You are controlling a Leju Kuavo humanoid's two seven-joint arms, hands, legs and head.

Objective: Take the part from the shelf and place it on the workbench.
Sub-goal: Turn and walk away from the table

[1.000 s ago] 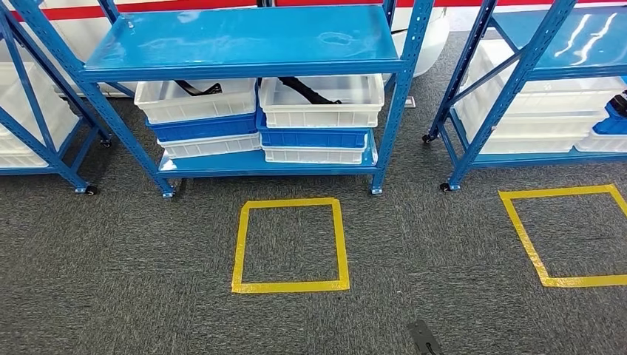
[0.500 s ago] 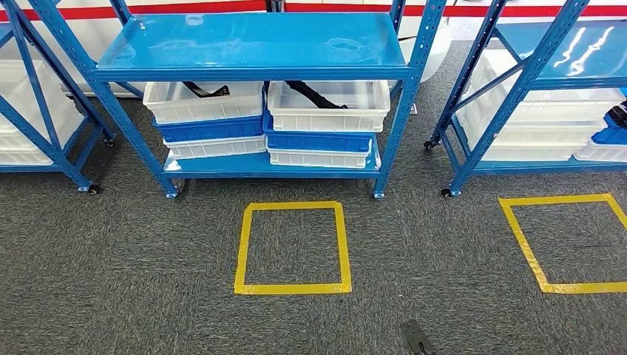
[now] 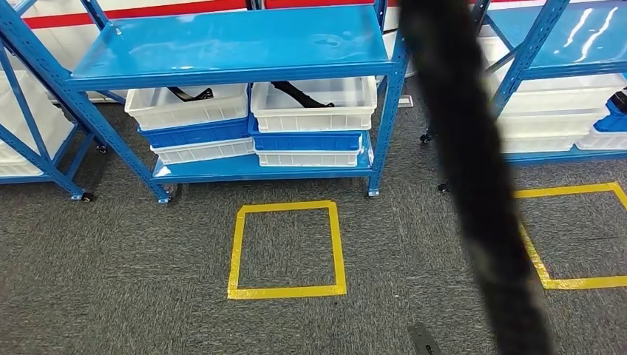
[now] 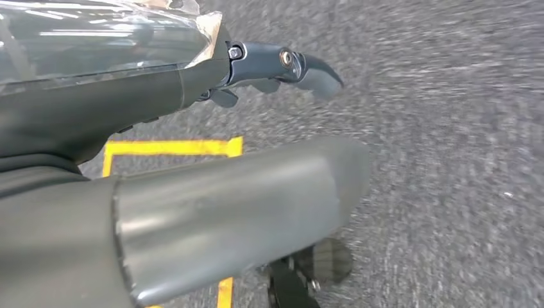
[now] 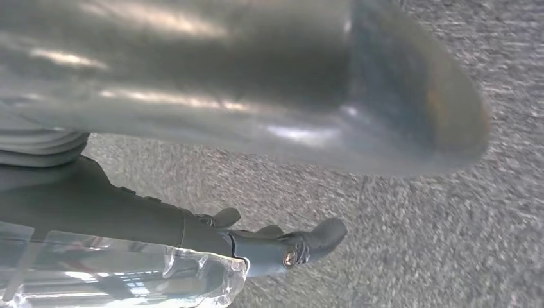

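Note:
A black strap-like part (image 3: 191, 94) lies in the left white bin (image 3: 188, 107) on the blue shelf's (image 3: 222, 41) lower level. A similar black part (image 3: 299, 94) lies in the right white bin (image 3: 314, 109). Both bins sit on stacked blue and white bins. In the left wrist view, my left hand (image 4: 160, 90) hangs over the grey carpet with its fingers (image 4: 308, 67) apart from the thumb (image 4: 244, 212), holding nothing. In the right wrist view, my right hand (image 5: 128, 218) hangs the same way, with nothing in it.
A yellow tape square (image 3: 287, 249) marks the carpet in front of the shelf, and a second one (image 3: 569, 281) lies to the right. More blue shelves with white bins stand at the left (image 3: 29, 140) and right (image 3: 562, 44). A blurred black band (image 3: 473, 185) crosses the head view close to the camera.
The camera has shifted, so the whole scene sits slightly further left. A blurred black band has come across the right part of the head view.

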